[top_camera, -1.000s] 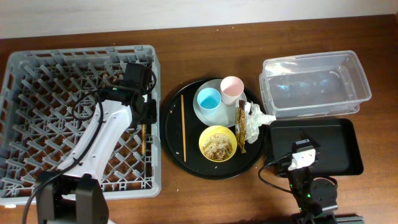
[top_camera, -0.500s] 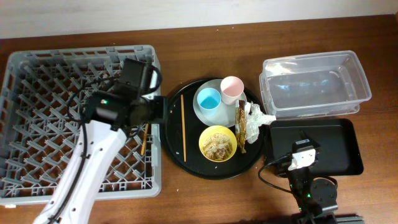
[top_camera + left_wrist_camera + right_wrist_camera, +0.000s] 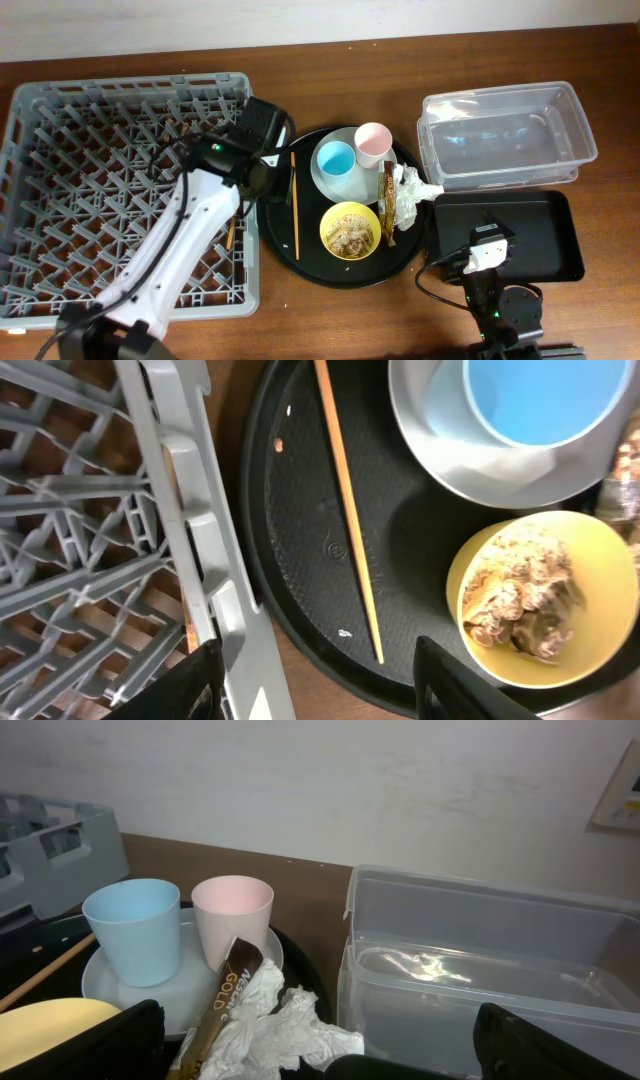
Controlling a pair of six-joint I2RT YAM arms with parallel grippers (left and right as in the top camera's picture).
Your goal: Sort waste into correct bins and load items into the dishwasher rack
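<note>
My left gripper (image 3: pixel 258 178) hangs open and empty above the gap between the grey dishwasher rack (image 3: pixel 60 120) and the round black tray (image 3: pixel 275 225); its fingers (image 3: pixel 190 680) straddle the rack wall (image 3: pixel 200 550). One chopstick (image 3: pixel 230 228) lies in the rack, the other (image 3: pixel 348 510) on the round tray. Also there are the yellow bowl (image 3: pixel 349 230) of scraps, the blue cup (image 3: pixel 335 160) and pink cup (image 3: pixel 372 142) on the white plate (image 3: pixel 322 182), a napkin (image 3: pixel 290 1030) and a brown wrapper (image 3: pixel 225 1000). My right gripper (image 3: pixel 330 1055) is open over the black bin (image 3: pixel 530 235).
The clear tub (image 3: pixel 505 135) stands at the back right, just behind the black bin. The rack's raised wall runs close along the round tray's left rim. Bare wooden table (image 3: pixel 330 320) shows in front of the round tray.
My left arm has swung right, from over the rack's right side to the rack's edge beside the round tray. The chopstick in the rack stays where it lay. The right arm is still.
</note>
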